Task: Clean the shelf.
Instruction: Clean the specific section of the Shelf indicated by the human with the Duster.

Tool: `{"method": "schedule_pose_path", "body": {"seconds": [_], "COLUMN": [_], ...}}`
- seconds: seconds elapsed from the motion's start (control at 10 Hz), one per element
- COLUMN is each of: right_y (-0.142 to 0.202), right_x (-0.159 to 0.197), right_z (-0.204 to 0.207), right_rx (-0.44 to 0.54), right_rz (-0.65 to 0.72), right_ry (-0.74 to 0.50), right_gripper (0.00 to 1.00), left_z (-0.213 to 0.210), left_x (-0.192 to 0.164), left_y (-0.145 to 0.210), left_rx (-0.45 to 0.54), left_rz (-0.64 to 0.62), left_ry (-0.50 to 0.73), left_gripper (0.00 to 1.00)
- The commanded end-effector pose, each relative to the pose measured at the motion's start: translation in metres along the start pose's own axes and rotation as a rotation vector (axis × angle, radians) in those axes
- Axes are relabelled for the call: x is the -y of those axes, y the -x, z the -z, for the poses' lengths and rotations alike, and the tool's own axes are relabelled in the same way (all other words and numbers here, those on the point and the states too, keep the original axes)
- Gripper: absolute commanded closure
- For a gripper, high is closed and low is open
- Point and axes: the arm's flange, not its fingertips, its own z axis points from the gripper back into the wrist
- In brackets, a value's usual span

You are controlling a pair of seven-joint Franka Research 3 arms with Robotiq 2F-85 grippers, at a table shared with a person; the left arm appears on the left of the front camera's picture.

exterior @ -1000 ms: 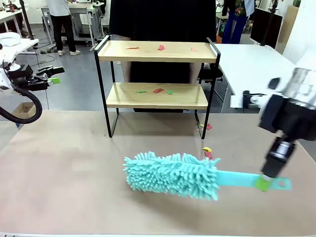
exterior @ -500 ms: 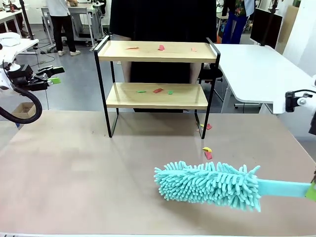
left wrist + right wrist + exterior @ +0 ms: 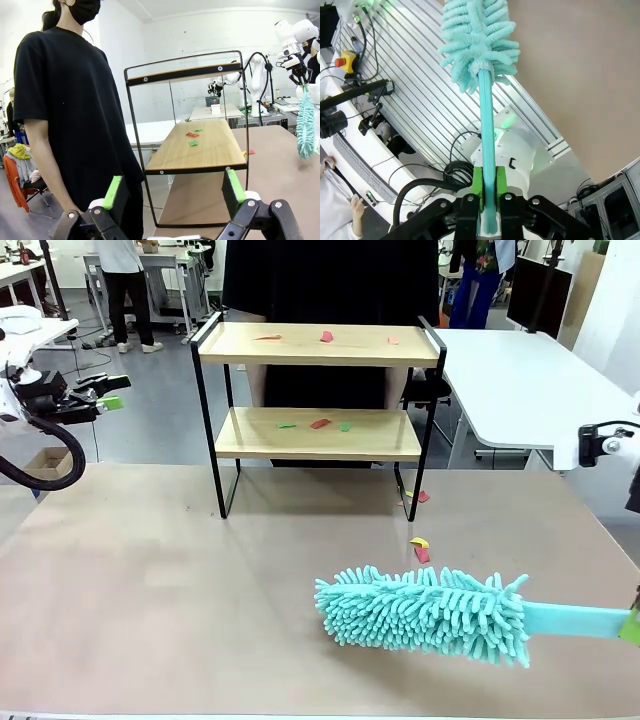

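Holding teal duster (image 3: 425,615), right tool (image 3: 489,181); shelf (image 3: 300,350) littered.

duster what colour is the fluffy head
Turquoise. The duster shows best in the front view, lying over the brown tabletop.

Tan table (image 3: 130,590) has the shelf (image 3: 318,358) standing near the middle of its far edge. Three little scraps (image 3: 327,336) on the top board (image 3: 300,344), three more bits (image 3: 319,424) on the lower board (image 3: 260,435), plus loose pieces (image 3: 420,548) on the table near the shelf's right foot.
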Motion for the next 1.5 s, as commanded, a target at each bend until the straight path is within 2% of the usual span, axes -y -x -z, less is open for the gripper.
{"method": "schedule_pose_path", "body": {"seconds": [0.0,1.4], "right_y": [0.0001,0.0001], "right_x": [-0.0016,-0.0016], "right_z": [0.0000,0.0000], "right_rx": [0.002,0.002], "right_rz": [-0.008,-0.008], "right_ry": [-0.011,-0.011], "right_gripper": [0.87,0.87], "left_z": [-0.0004,-0.0004], "left_x": [0.0015,0.0015], "left_y": [-0.0028,-0.0028], "left_rx": [0.003,0.003], "left_rz": [0.009,0.009], "left_ry": [-0.002,-0.002], "left_gripper": [0.00,0.00]}}
